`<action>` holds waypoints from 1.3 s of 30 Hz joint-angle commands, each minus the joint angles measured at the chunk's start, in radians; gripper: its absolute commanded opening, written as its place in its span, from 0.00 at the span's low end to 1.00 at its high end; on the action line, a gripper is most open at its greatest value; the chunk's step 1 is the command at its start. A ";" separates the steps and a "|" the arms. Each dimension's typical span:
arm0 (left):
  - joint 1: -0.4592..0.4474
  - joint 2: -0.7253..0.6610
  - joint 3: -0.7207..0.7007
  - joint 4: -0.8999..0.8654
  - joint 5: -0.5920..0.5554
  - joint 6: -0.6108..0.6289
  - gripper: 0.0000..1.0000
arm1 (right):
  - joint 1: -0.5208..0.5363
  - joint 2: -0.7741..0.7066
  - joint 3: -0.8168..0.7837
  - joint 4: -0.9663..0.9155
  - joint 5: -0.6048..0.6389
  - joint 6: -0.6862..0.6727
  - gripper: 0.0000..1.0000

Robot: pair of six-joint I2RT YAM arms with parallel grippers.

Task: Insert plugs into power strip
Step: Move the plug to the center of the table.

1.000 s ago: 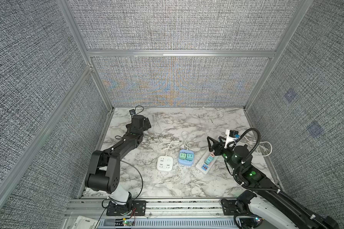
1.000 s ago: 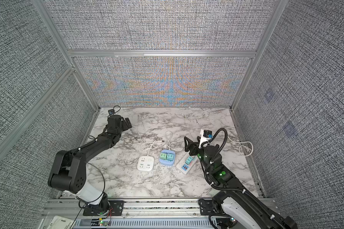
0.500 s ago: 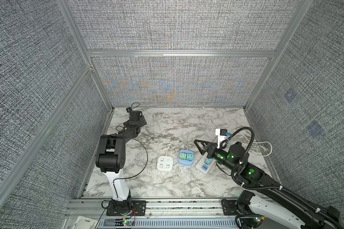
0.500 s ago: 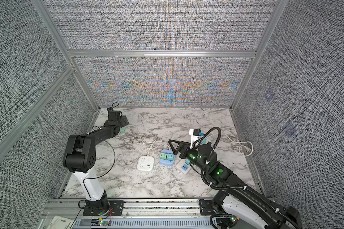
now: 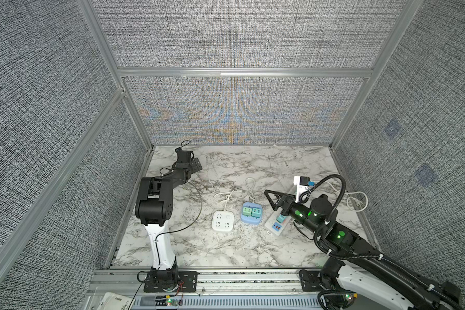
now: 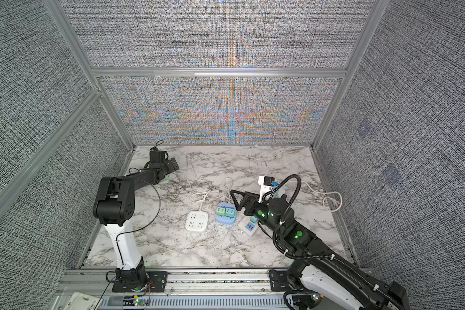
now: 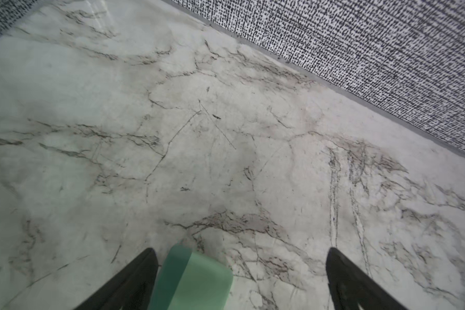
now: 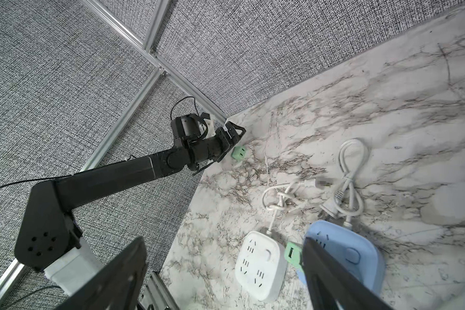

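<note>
Left wrist view: our left gripper (image 7: pixel 240 249) gapes wide, mint plug (image 7: pixel 196 279) just beside one finger. We see the right gripper (image 8: pixel 223 239) wide too

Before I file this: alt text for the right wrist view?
A mint plug lies on the marble table in the far corner, at the open jaws of the left arm. Closer, a white power strip and a blue power strip sit side by side.
</note>
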 commanded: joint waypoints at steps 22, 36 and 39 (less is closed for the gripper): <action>0.001 -0.026 0.014 -0.011 -0.043 0.047 0.99 | -0.036 -0.146 -0.148 0.010 0.020 -0.033 0.93; 0.002 0.154 0.217 -0.192 -0.058 -0.007 0.97 | -0.054 -0.094 -0.165 0.037 -0.012 -0.031 0.92; 0.002 0.144 0.191 -0.199 -0.039 -0.034 0.87 | -0.058 -0.097 -0.173 0.046 -0.017 -0.030 0.93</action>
